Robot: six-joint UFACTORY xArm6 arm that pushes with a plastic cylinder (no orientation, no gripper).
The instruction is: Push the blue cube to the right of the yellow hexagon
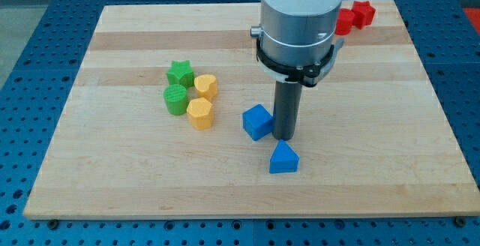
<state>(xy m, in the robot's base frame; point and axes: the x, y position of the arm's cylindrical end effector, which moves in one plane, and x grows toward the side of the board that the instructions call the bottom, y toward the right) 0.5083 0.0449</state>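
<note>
The blue cube (257, 121) lies on the wooden board near its middle. The yellow hexagon (199, 114) sits to the cube's left, with a gap between them. My tip (283, 137) stands right beside the cube's right side, touching or nearly touching it. A blue triangular block (283, 158) lies just below the tip.
A second yellow block (206, 87) sits above the hexagon. A green star (180, 73) and a green cylinder (176, 100) lie to the left of the yellow blocks. Two red blocks (355, 16) sit at the board's top right, partly behind the arm. The board's edge (247, 214) runs along the view's bottom.
</note>
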